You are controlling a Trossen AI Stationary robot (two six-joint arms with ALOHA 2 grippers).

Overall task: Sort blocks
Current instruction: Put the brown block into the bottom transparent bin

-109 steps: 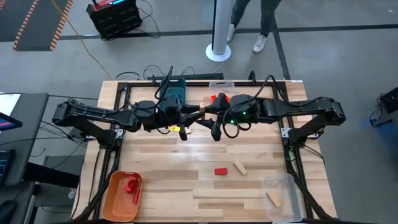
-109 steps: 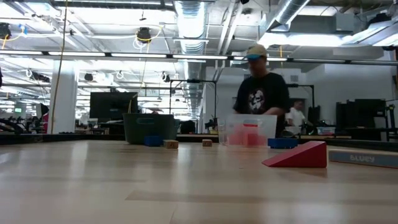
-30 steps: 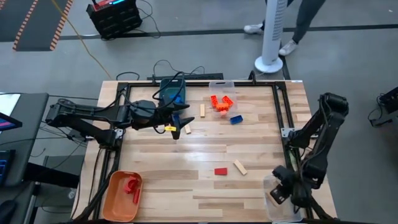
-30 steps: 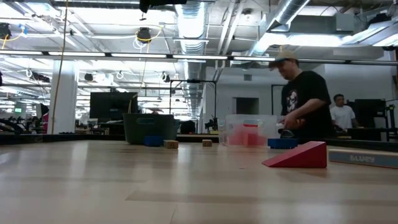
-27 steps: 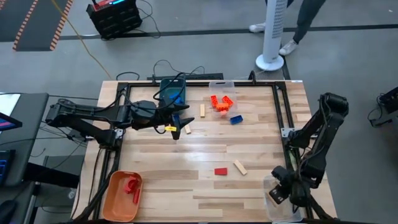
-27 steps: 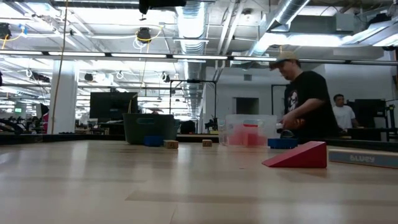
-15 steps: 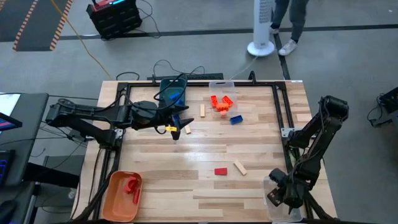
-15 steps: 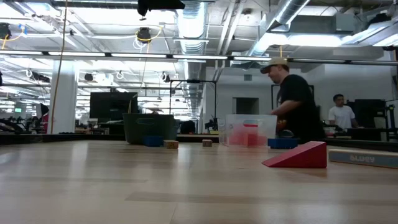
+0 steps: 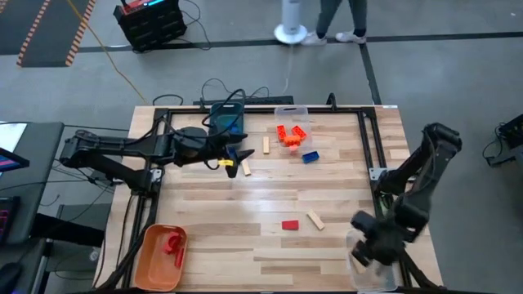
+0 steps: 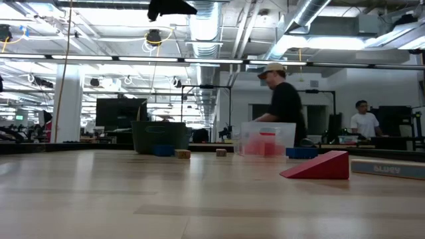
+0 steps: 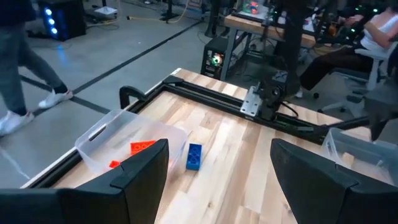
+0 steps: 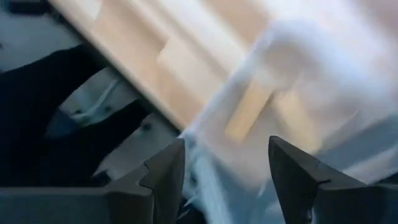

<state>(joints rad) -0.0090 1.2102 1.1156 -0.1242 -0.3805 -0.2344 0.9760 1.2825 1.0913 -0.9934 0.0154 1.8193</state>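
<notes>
Right gripper (image 9: 365, 242) positioned over the clear bin (image 9: 369, 265) at the near right corner of the desk (image 9: 245, 212), arm folded steeply down from its base on the right edge. Fingers (image 12: 163, 174) parted, nothing between them; light wood block (image 12: 247, 112) seen lying inside the bin below, apart from the fingers.

Left gripper (image 9: 237, 160) held above the far left part of the desk, arm stretched nearly level from the left side. Fingers (image 11: 140, 171) spread wide and empty.

Blocks located as follows: red wedge (image 9: 290, 224) and light wood brick (image 9: 315, 220) just beside each other on the near centre of the desk; slim wood stick (image 9: 265, 145) and blue block (image 9: 310, 157) near the far edge; orange blocks (image 9: 289, 135) in and at a second clear bin (image 9: 292, 112) there; red pieces (image 9: 172, 244) in the orange bin (image 9: 160, 257) at the near left corner. Teal bin (image 9: 227, 117) at the far edge, beside the left gripper.
</notes>
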